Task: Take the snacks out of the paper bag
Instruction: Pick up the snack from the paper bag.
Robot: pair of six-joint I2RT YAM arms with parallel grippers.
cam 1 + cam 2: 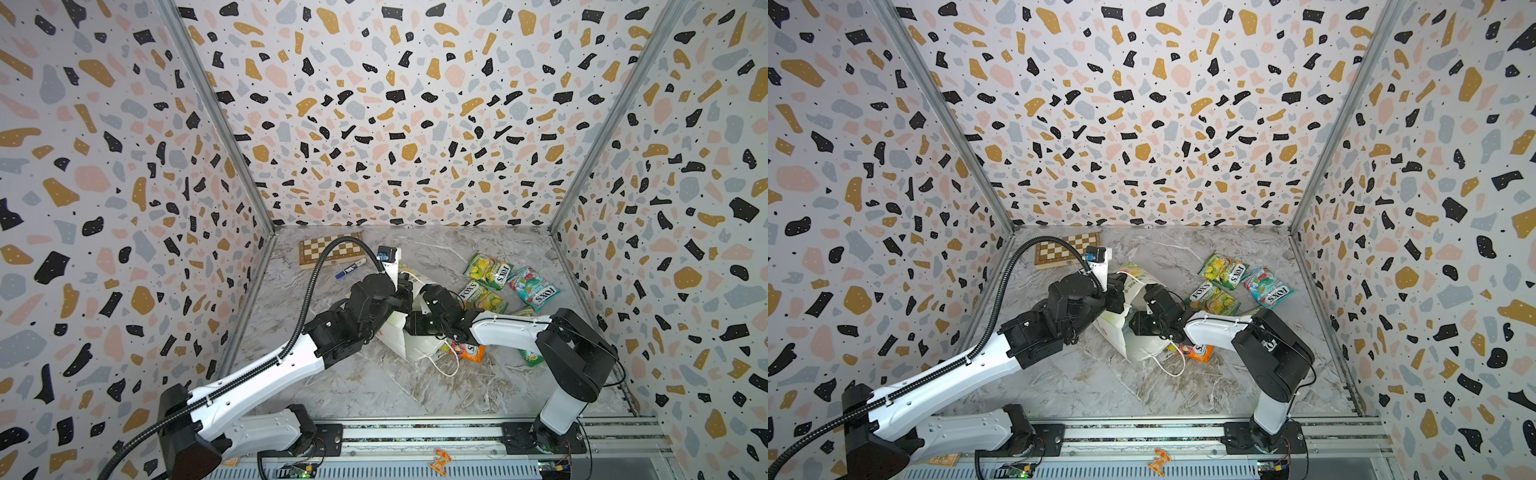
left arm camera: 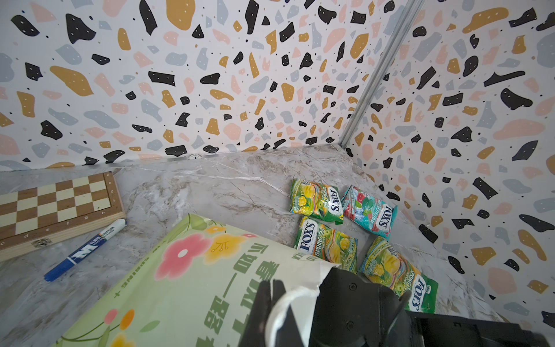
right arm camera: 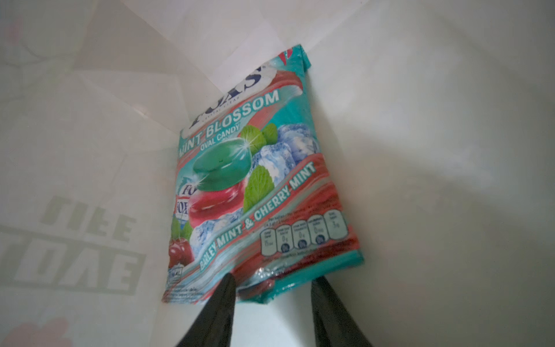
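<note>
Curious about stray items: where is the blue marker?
In a top view the blue marker lies far back on the left, just in front of the chessboard.

White paper bag (image 2: 195, 279) lies tipped, one teal packet (image 3: 258, 180) inside; other FOX'S packets (image 1: 488, 270) scattered beside it.

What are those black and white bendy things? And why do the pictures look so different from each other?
They are two robot arms. The two wide pictures look down from above; each close picture comes from a camera on an arm's wrist. On the marble table lie candy packets, a chessboard and a blue marker. The jaws of the left arm are shut on the rim of the paper bag. The right arm reaches inside, its jaws open around a teal mint packet.
</note>
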